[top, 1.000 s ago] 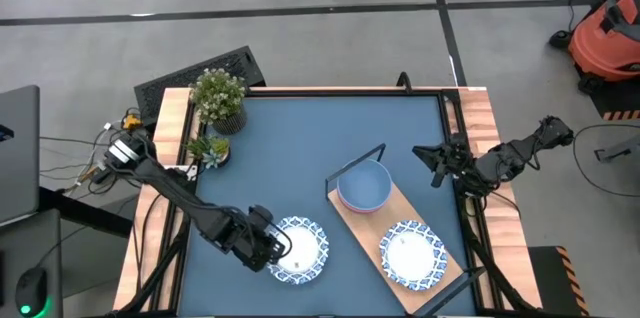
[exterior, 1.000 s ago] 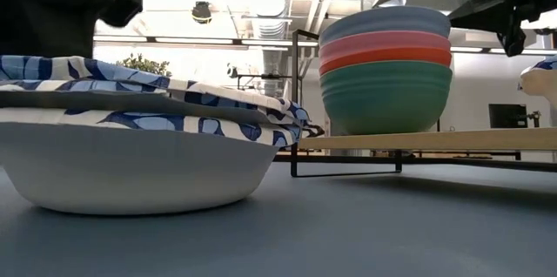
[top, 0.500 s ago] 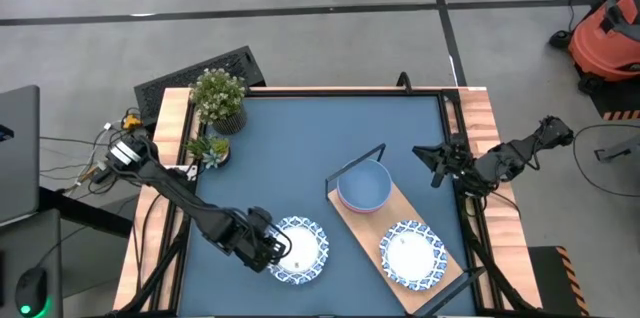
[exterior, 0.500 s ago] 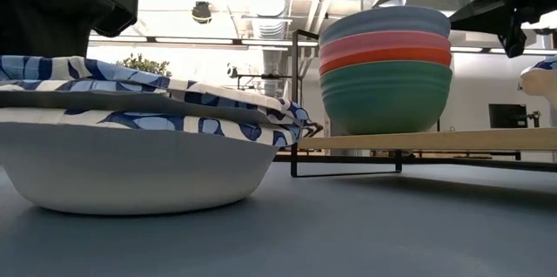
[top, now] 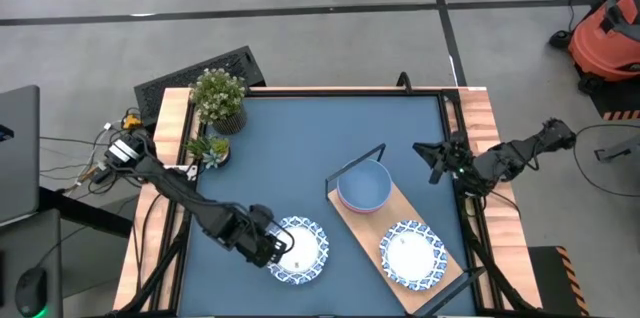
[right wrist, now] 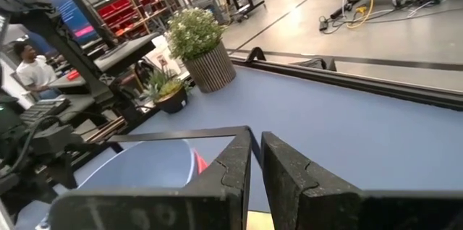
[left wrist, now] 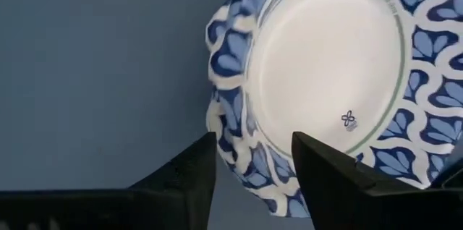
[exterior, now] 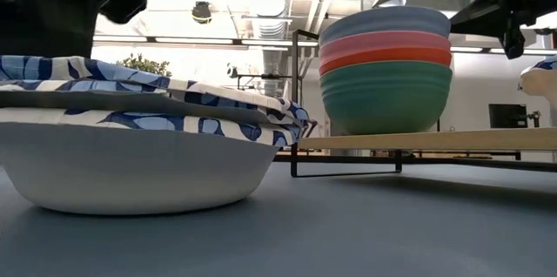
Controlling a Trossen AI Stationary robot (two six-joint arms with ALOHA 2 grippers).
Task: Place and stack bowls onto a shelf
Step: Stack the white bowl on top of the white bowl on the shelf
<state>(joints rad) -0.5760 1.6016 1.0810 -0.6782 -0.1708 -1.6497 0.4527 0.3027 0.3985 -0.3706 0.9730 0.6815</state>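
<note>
A shallow blue-and-white patterned bowl (top: 303, 250) (left wrist: 329, 71) (exterior: 130, 151) rests by its base on the blue tabletop near the near edge. My left gripper (top: 277, 248) (left wrist: 253, 139) hovers open over this bowl's left rim, one finger on each side of the rim, apart from it. The light-wood shelf (top: 441, 280) (exterior: 435, 140) carries a stack of green, red, pink and pale blue bowls (top: 363, 186) (exterior: 385, 68) and a second patterned bowl (top: 410, 253). My right gripper (top: 436, 163) (right wrist: 255, 147) waits shut above the table's right edge.
Two potted plants (top: 218, 98) (top: 209, 150) stand at the far left corner. The shelf's black wire frame (top: 356, 161) (exterior: 296, 94) rises at its far end. Bare blue tabletop (top: 300, 148) lies between plants and shelf. A person (right wrist: 30, 67) is in the room behind.
My left gripper has shifted slightly above the patterned bowl's left rim, dipping and then rising a little in the low view. The bowls and the shelf have stayed where they were.
</note>
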